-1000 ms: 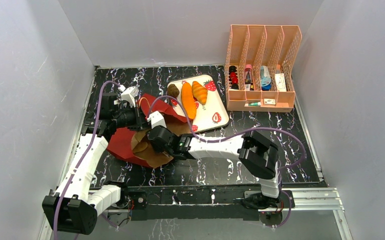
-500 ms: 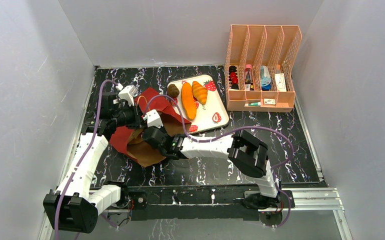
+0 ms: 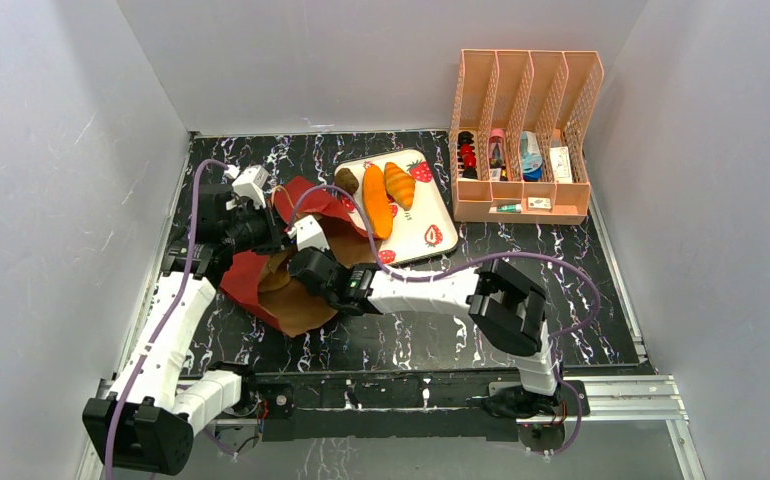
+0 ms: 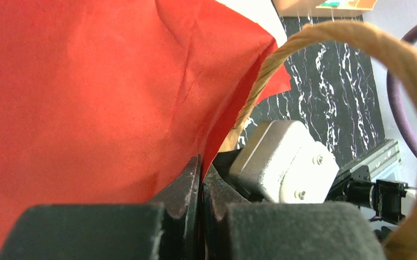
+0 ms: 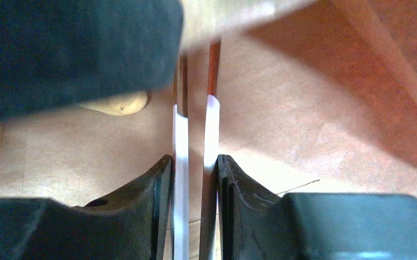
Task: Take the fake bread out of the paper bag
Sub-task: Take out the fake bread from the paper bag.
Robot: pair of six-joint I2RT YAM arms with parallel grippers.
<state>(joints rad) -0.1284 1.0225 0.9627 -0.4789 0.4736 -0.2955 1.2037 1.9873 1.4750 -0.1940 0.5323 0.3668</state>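
The paper bag [image 3: 251, 282] lies on its side at the left of the table, red outside and brown inside. My left gripper [image 4: 201, 173] is shut on its red edge [image 4: 87, 97], beside the twine handle [image 4: 358, 43]. My right gripper [image 5: 194, 168] reaches into the bag's mouth [image 3: 296, 290], shut on the two arms of the metal tongs [image 5: 180, 135]. A tan piece of fake bread [image 5: 117, 103] lies on the bag's brown floor [image 5: 304, 124] ahead of the tongs' tips. A baguette [image 3: 375, 200], a croissant [image 3: 399, 184] and a dark roll [image 3: 346, 181] lie on the tray.
The strawberry-print tray [image 3: 431, 228] sits just right of the bag. A peach desk organizer [image 3: 526, 130] with small items stands at the back right. In the right wrist view a dark blurred shape [image 5: 71, 49] fills the upper left.
My right arm has stayed in the bag's mouth with the tongs. The bag has shifted and its brown mouth has folded. The left gripper has kept its hold.
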